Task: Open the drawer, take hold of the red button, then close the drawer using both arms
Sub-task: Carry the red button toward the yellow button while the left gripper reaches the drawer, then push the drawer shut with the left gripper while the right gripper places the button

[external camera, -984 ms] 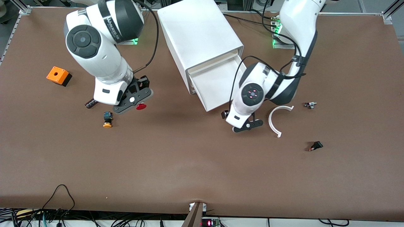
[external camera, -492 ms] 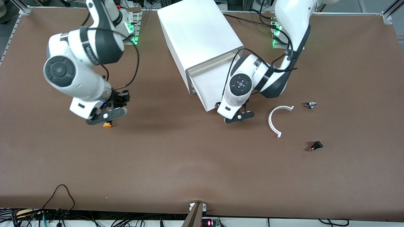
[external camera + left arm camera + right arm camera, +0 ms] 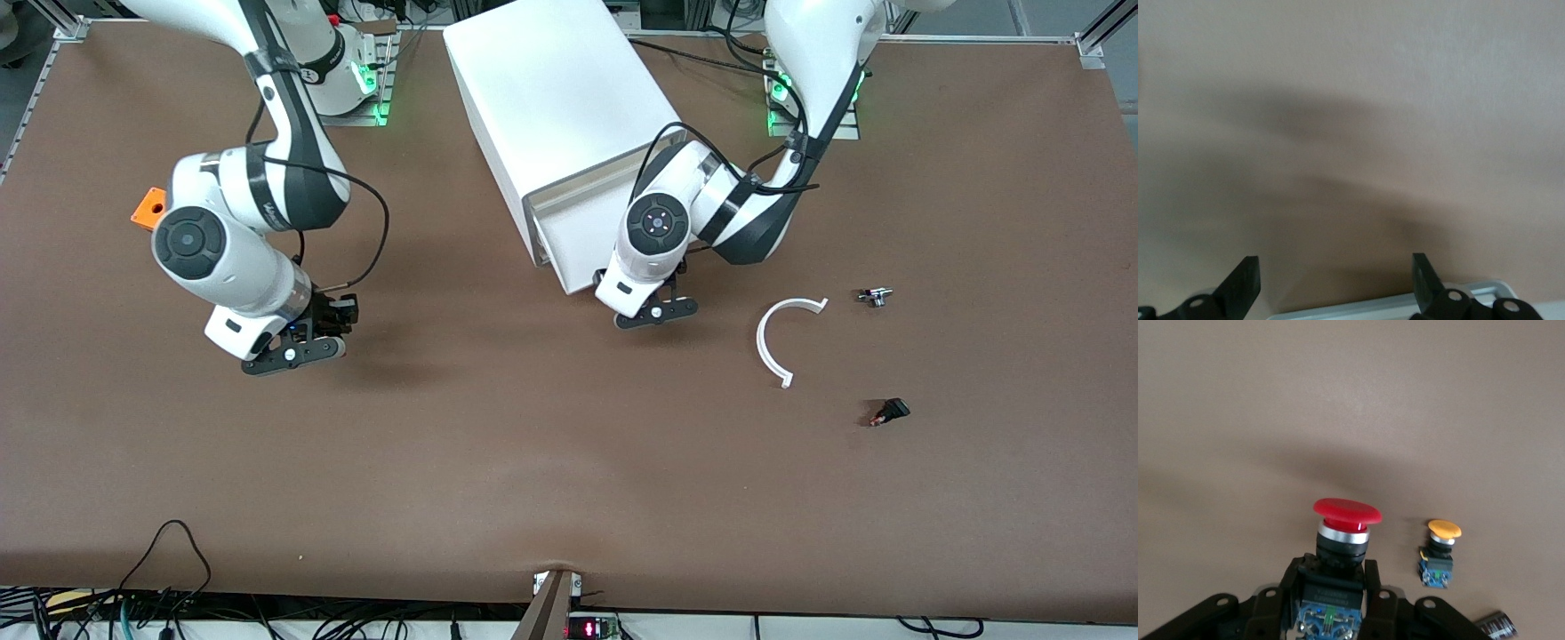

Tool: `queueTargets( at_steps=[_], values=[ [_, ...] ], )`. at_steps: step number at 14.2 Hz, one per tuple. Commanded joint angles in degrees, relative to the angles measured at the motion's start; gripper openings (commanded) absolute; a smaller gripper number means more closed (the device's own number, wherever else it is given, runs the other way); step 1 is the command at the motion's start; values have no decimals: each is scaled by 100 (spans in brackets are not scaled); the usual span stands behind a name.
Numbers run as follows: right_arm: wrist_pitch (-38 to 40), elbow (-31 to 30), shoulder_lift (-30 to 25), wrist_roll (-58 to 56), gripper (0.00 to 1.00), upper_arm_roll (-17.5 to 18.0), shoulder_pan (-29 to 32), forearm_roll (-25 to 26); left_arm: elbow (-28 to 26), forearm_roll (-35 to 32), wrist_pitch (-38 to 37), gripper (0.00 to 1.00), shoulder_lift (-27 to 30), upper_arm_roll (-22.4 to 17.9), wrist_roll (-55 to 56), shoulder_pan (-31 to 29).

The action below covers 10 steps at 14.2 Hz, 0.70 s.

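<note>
The white cabinet (image 3: 560, 98) lies mid-table with the drawer (image 3: 569, 244) partly out. My left gripper (image 3: 656, 313) is at the drawer's cream front, on the side nearer the front camera. In the left wrist view it (image 3: 1335, 287) is open and empty, with the drawer's white edge (image 3: 1405, 305) close to its palm between the fingers. My right gripper (image 3: 293, 351) hangs over the table toward the right arm's end. In the right wrist view it (image 3: 1331, 577) is shut on the black body of the red-capped button (image 3: 1347, 513). The button is hidden in the front view.
An orange-capped button (image 3: 1441, 550) lies on the table under the right gripper, beside a small dark cylinder (image 3: 1495, 627). An orange box (image 3: 147, 206) sits by the right arm. A white curved piece (image 3: 813, 306), a small metal part (image 3: 874, 296) and a small black part (image 3: 889, 412) lie toward the left arm's end.
My left gripper has moved toward the cabinet and the drawer has slid farther in. My right gripper has carried the red button toward the right arm's end, over the orange-capped button.
</note>
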State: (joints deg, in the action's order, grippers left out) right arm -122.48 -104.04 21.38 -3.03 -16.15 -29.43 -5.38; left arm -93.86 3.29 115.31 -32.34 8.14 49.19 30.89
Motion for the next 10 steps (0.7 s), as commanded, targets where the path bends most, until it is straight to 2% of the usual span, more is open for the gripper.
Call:
queueTargets(
  at_steps=[1,3,7,10],
  values=[
    [-696,-659,-187,57,11,59,-2,37,-352,-39,-9,100,228,161,64,-21],
    [-1066,-941,-152,48,11,68,-2,29,-396,-39,-9,100,220,162,64,31],
    [-1575,-1311,182,39,11,182,-10,20,-458,-30,-9,100,220,408,73,-30],
    [-1892,-1355,516,57,11,270,-19,-42,-484,5,-96,100,263,618,240,-56]
  ],
)
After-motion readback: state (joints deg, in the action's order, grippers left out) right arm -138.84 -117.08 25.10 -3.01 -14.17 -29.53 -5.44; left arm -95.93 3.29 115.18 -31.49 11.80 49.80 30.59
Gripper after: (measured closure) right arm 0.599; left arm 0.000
